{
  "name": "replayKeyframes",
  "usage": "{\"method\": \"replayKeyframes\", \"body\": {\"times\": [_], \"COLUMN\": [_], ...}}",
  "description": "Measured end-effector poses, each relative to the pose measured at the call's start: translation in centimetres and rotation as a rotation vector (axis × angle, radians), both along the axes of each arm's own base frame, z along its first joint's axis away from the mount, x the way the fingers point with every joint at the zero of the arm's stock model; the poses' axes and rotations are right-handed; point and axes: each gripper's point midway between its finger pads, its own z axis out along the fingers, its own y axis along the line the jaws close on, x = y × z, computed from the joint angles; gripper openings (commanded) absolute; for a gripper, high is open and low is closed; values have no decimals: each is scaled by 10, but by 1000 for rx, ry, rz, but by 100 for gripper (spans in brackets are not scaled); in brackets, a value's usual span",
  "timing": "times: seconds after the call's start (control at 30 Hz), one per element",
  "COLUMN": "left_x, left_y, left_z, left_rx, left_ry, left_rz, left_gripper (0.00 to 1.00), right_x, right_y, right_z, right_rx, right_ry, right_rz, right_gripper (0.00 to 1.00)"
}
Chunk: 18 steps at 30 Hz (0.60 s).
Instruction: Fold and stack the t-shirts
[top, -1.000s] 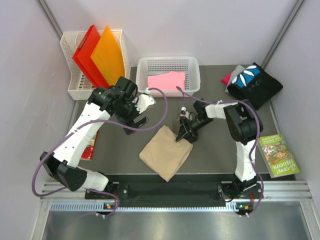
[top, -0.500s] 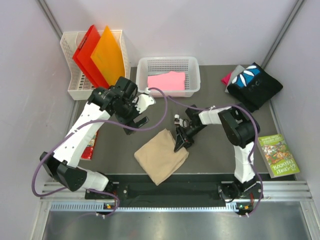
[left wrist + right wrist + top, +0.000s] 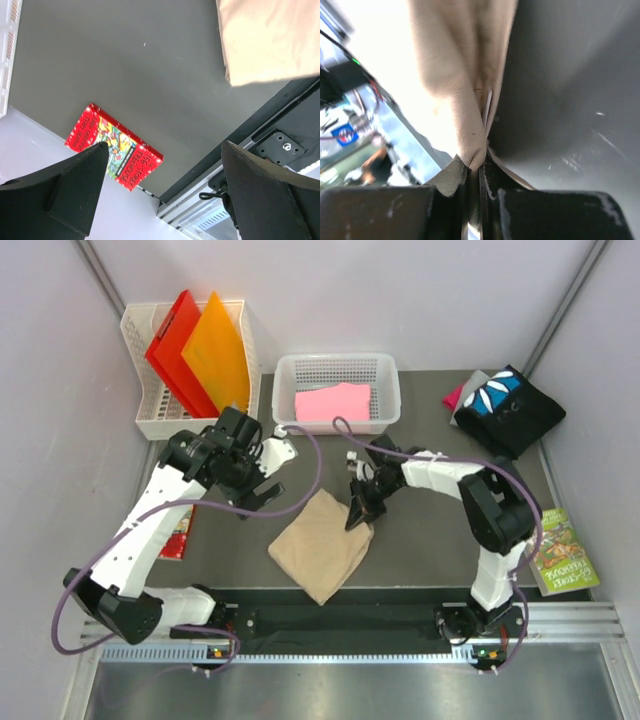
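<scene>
far left corner of the tabletop [image 3: 430, 530]: a white mesh basket [image 3: 140, 370] with a red folder [image 3: 175, 345] and an orange folder [image 3: 218, 345] standing in it. a red book [image 3: 180, 532] lies at the left edge. my left gripper [image 3: 268, 492] hangs above the bare surface just left of the tan t-shirt [image 3: 320, 548], jaws wide apart and nothing between them.

the tan t-shirt sits mid-table, close to the near edge. it's plain beige cloth folded into a rough rectangle and turned diagonally, one corner pointing at the near edge. its layers look soft and a little puffy, with no print that i can see. my right gripper [image 3: 358, 515] is clamped on the shirt's far right corner. on the right wrist view the jaws are pressed together with several folds of the cloth bunched between them.

behind it, at the far edge, a second white basket [image 3: 338, 362] holds a folded pink t-shirt [image 3: 333, 402]. in the far right corner a black t-shirt [image 3: 510, 410] with blue-and-white print lies on top of a pile, with bits of grey [image 3: 478, 380] and magenta [image 3: 455, 397] cloth showing under it. a green book [image 3: 556, 550] lies at the right edge.
</scene>
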Motion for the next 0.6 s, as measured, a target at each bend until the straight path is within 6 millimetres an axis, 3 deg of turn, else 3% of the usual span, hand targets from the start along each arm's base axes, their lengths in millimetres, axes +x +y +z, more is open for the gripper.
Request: {"method": "replayKeyframes", "body": {"times": [0.07, 0.17, 0.33, 0.43, 0.6], "left_x": [-3, -5, 0, -1, -6], "left_y": [9, 24, 38, 39, 46], "left_z": [-5, -13, -15, -14, -21], "left_rx": [12, 21, -10, -17, 10], "left_ry": [6, 36, 45, 39, 49], "left_rz": [24, 77, 155, 161, 171], "left_gripper": [99, 99, 99, 99, 99], "right_x": [18, 59, 128, 159, 188], "right_y": [2, -2, -36, -61, -98], "right_z": [23, 76, 156, 183, 216], "right_rx": [12, 66, 129, 127, 116], "right_ry": [-74, -216, -417, -493, -534], "right_rz": [-20, -89, -249, -328, -431], "right_gripper": [0, 0, 0, 0, 0]}}
